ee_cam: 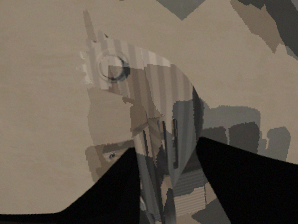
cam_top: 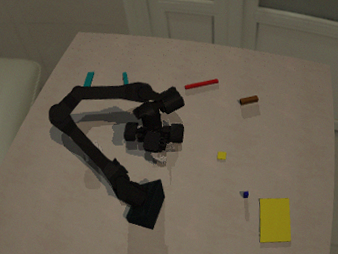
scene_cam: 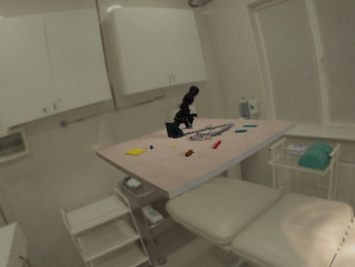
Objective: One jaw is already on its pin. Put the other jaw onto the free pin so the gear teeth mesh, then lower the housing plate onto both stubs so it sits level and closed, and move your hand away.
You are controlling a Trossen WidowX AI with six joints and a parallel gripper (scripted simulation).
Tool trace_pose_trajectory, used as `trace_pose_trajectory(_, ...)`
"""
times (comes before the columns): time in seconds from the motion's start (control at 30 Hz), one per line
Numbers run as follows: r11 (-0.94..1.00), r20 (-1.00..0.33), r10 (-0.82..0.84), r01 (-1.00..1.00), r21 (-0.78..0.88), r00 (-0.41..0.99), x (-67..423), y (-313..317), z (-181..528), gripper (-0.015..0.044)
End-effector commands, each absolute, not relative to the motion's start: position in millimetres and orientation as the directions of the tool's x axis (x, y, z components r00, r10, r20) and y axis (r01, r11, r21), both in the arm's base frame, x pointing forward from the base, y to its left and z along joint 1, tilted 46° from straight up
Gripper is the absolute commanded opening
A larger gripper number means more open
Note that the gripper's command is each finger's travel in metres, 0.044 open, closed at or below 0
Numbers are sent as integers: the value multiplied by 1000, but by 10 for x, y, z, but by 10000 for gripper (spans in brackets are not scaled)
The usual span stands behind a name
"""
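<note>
A shiny grey jaw (ee_cam: 177, 82) with small teeth on its left end and a ringed round hole shows in the wrist view. My gripper (ee_cam: 166, 149) is shut on it, with the jaw's rear part between the black fingers. The toothed end reaches up and left past the fingertips. Another grey part with a small dark spot (ee_cam: 112, 156) lies below and left of the hole, partly hidden by a finger. In the top view, shiny grey parts (cam_top: 160, 159) show just in front of the gripper. The pins, the other jaw and the housing plate cannot be told apart.
A yellow plate (cam_top: 274, 220) (scene_cam: 136, 152), a blue cube (cam_top: 246, 194), a yellow cube (cam_top: 222, 155), a brown cylinder (cam_top: 249, 100) and a red rod (cam_top: 202, 83) (scene_cam: 216, 144) lie right of the arm. Two teal bars (cam_top: 88, 79) (cam_top: 125, 78) lie behind it.
</note>
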State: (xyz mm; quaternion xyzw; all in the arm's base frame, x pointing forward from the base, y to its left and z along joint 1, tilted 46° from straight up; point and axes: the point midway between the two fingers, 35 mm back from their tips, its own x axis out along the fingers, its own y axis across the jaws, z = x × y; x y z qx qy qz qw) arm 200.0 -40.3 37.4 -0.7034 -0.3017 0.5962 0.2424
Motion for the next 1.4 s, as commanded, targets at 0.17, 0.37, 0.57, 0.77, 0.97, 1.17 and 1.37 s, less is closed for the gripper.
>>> trace_pose_trajectory(0.17,-703,-695,711,127,-700,106,1995,-410,366,134)
trace_pose_trajectory(0.37,-703,-695,711,107,-703,106,1995,-410,366,134)
trace_pose_trajectory(0.57,-703,-695,711,107,-703,106,1995,-410,366,134)
trace_pose_trajectory(0.77,-706,-698,709,106,-701,106,2126,-415,405,134)
trace_pose_trajectory(0.97,-708,-699,707,106,-699,107,2302,-406,461,134)
trace_pose_trajectory(1.17,-708,-700,706,106,-698,108,2479,-381,522,134)
trace_pose_trajectory(1.37,-707,-699,707,107,-699,109,2653,-340,587,134)
